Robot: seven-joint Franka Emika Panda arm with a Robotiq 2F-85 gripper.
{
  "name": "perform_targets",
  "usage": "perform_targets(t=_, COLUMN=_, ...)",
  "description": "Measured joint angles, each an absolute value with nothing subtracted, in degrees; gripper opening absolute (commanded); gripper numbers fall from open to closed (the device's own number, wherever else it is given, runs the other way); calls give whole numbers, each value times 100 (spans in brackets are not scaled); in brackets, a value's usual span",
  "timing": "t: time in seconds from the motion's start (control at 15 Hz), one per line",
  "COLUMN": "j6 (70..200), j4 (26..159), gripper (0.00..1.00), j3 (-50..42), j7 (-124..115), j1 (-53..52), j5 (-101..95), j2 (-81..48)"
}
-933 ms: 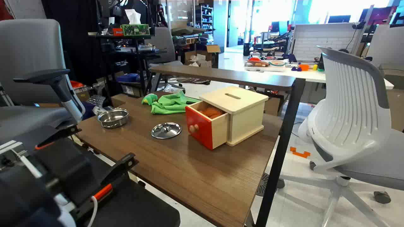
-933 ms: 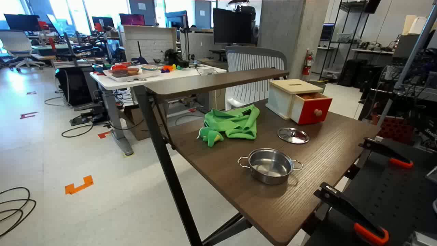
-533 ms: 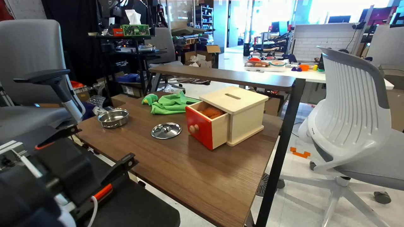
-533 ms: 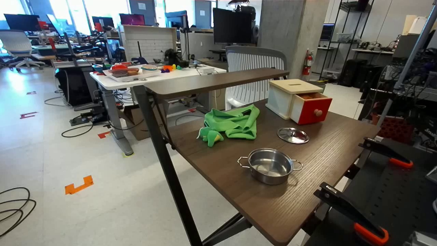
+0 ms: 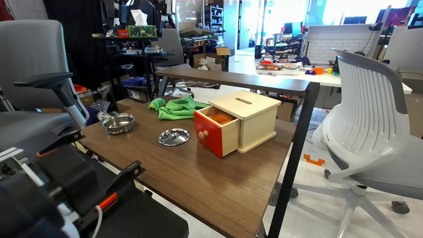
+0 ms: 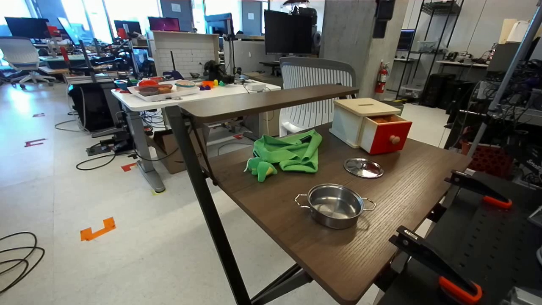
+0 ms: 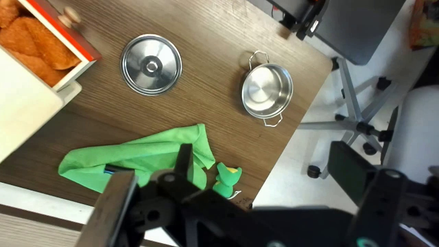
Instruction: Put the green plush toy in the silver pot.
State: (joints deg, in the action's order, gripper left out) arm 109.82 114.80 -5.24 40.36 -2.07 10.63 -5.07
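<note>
The green plush toy (image 7: 229, 175) has yellow patches and lies near the table edge, beside a green cloth; it shows in both exterior views (image 5: 156, 104) (image 6: 261, 169). The silver pot (image 7: 267, 91) has two wire handles and stands upright and empty on the table, also in both exterior views (image 5: 118, 126) (image 6: 335, 220). In the wrist view my gripper (image 7: 263, 161) is open with nothing between its fingers. It is above the table, with the toy below and nearer the left finger. A dark part, seemingly the gripper, shows at an exterior view's top edge (image 6: 383, 19).
The bright green cloth (image 7: 144, 154) lies right of the toy in both exterior views. A silver lid (image 7: 151, 65) lies flat between pot and wooden box (image 6: 364, 108), whose red drawer (image 6: 388, 134) is open with orange stuff inside. A raised shelf (image 6: 271, 101) runs along the table's far side.
In an exterior view the dark part at the top edge has moved left and lower into view. The toy, pot, lid, cloth and box have not moved.
</note>
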Motion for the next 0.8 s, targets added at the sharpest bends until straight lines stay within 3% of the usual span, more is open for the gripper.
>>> perform_targets(t=0.8, j6=10806, j4=10351, gripper=100, j3=451, j7=2996, j1=-525, j5=-409, j2=-2572)
